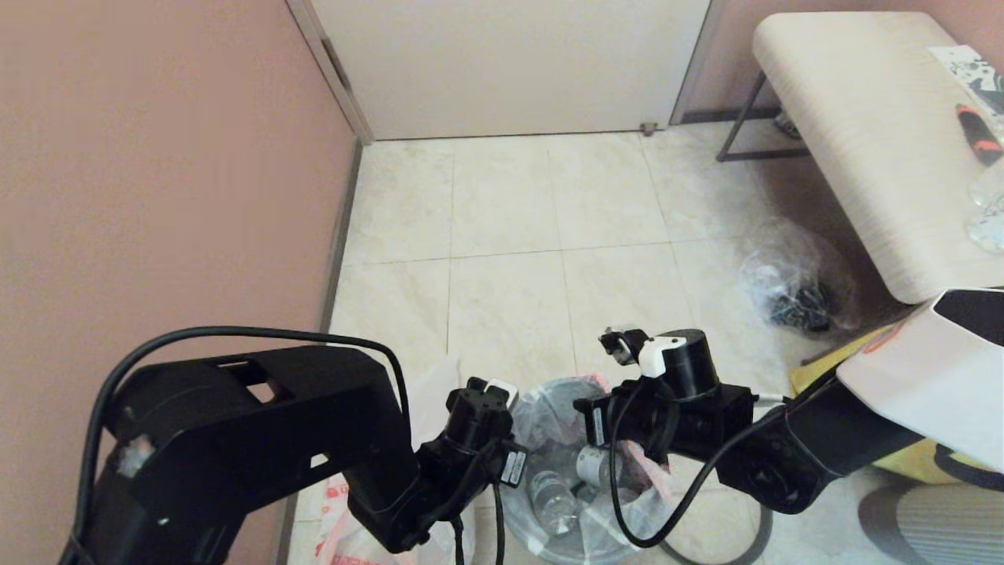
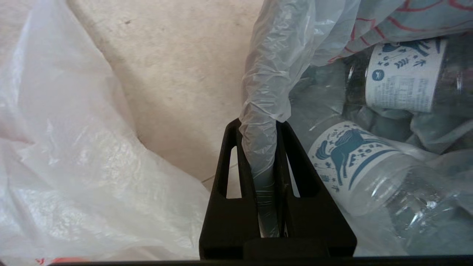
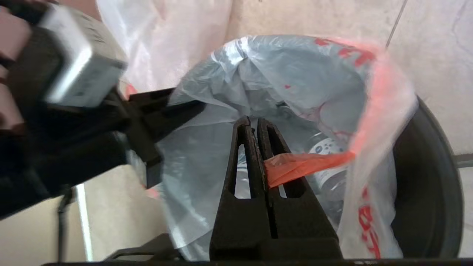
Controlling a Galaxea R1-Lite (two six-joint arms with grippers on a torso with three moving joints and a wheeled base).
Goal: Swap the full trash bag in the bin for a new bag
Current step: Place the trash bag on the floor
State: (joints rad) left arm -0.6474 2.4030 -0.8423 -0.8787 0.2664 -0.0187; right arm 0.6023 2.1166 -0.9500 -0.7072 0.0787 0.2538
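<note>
Head view, both pincers gripping full trash bag (image 1: 565, 479)

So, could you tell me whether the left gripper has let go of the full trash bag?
No: the left gripper is shut on a twisted strip of the full trash bag.

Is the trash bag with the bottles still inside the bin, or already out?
Still inside. The full trash bag sits in the bin, bottles resting low, while the left gripper and right gripper pinch its edges.
</note>
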